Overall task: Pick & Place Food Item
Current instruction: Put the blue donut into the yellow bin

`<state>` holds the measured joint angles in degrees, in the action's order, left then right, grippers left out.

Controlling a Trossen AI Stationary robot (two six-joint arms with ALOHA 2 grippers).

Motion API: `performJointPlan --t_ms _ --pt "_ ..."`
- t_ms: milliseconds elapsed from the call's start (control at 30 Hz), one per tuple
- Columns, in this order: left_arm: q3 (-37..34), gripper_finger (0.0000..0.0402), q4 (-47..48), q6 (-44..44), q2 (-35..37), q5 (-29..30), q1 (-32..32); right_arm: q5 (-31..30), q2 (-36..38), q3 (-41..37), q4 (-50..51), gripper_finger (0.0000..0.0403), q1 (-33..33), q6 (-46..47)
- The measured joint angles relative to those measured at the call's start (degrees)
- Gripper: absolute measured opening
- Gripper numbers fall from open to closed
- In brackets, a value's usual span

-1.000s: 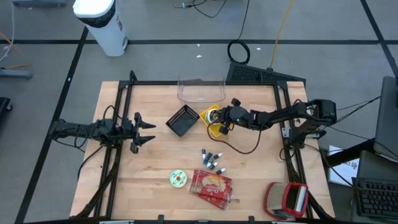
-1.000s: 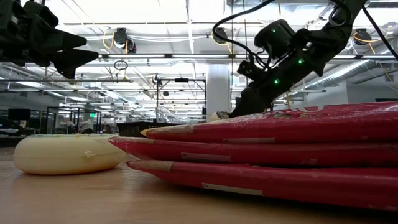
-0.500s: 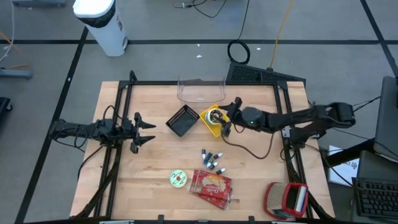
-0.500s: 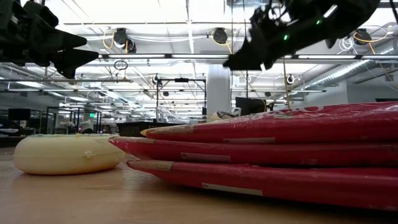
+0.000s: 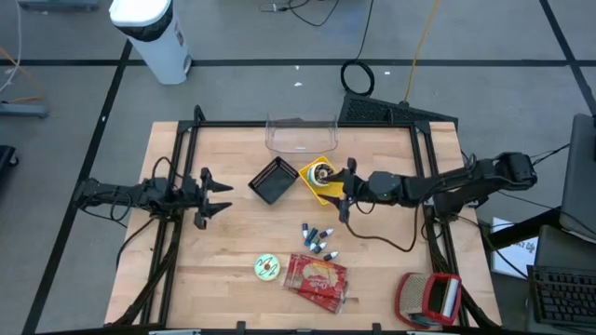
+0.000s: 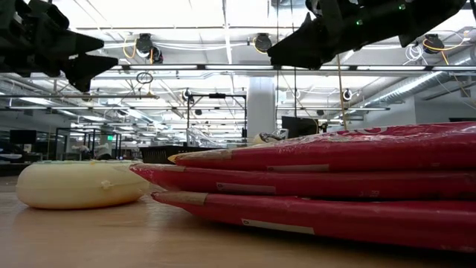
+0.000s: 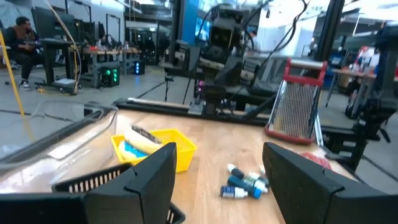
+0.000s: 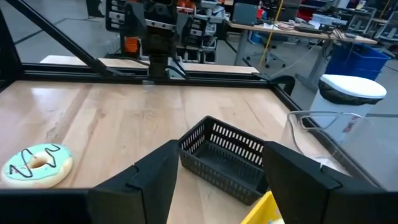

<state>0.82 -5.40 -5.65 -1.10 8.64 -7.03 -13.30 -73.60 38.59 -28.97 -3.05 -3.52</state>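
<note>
Overhead, the right gripper (image 5: pixel 345 192) hung with its fingers spread and empty just right of the small yellow plastic tray (image 5: pixel 317 181) in the middle of the pale wooden bench (image 5: pixel 242 242). A pale food item with dark streaks (image 5: pixel 321 173) lay inside that tray. A black mesh basket (image 5: pixel 274 180) sat just left of it, a clear plastic tub (image 5: pixel 300 135) beyond. The left gripper (image 5: pixel 222 194) waited over the bench's left side, fingers apart, holding nothing.

Bare wood (image 5: pixel 242 237) left; clutter (image 5: pixel 317 242) crowds centre.
</note>
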Motion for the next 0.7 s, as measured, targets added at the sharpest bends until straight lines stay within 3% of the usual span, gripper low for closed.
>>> performJointPlan --t_ms 233,367,467,567,700 --pt "0.0 0.0241 -0.69 -11.64 0.0 -3.62 -0.02 0.07 0.0 0.0 -1.0 0.0215 -0.9 -0.09" --pt "-0.02 0.0241 -1.34 -25.56 -0.2 -5.03 -0.07 0.06 0.0 0.0 -1.51 0.0217 -0.88 -0.65" --pt "-0.01 0.0241 -1.45 -27.37 -2.56 -7.29 -1.15 0.07 0.0 0.0 -2.29 0.0219 -0.88 -1.88" --pt "1.57 0.0241 -0.1 -31.14 -9.21 -6.22 -4.18 0.07 0.0 0.0 -2.4 0.0217 -0.88 -2.12" --pt "7.11 0.0241 -0.01 -31.95 -24.2 -2.83 -9.53 0.07 0.0 0.0 -2.43 0.0214 -0.88 -2.13"
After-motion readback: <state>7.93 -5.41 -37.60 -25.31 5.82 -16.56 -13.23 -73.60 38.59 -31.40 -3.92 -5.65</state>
